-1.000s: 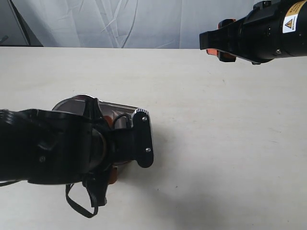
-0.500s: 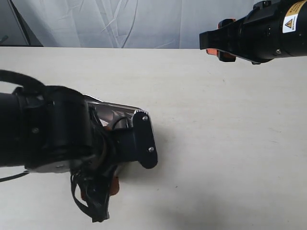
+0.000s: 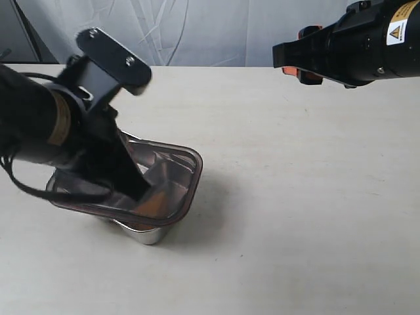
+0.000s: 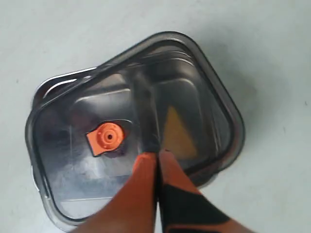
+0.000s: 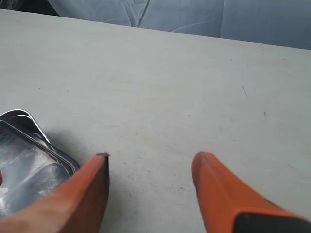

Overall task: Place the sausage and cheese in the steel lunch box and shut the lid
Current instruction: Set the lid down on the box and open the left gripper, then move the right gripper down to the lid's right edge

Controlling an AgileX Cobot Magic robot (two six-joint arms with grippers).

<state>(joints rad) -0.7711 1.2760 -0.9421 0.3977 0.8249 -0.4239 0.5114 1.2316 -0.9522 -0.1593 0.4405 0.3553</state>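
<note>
The closing step is in hand: the lid (image 4: 116, 97) lies on the steel lunch box (image 3: 147, 233) in the lower left of the exterior view, but twisted, so a strip of bare steel rim shows past one of its corners and it does not look seated. The lid is dark and smoky, with its orange valve (image 4: 108, 138) near the middle. Through it the cheese (image 4: 177, 133) shows as a yellow wedge in one compartment; the sausage cannot be made out. The left gripper (image 4: 158, 158) hangs over the lid's edge with its orange fingers pressed together on nothing; whether they touch the lid is unclear. The right gripper (image 5: 150, 162) is half open and empty at the upper right, well apart. The next move probably calls for squaring the lid to the box, then pressing down evenly.
</note>
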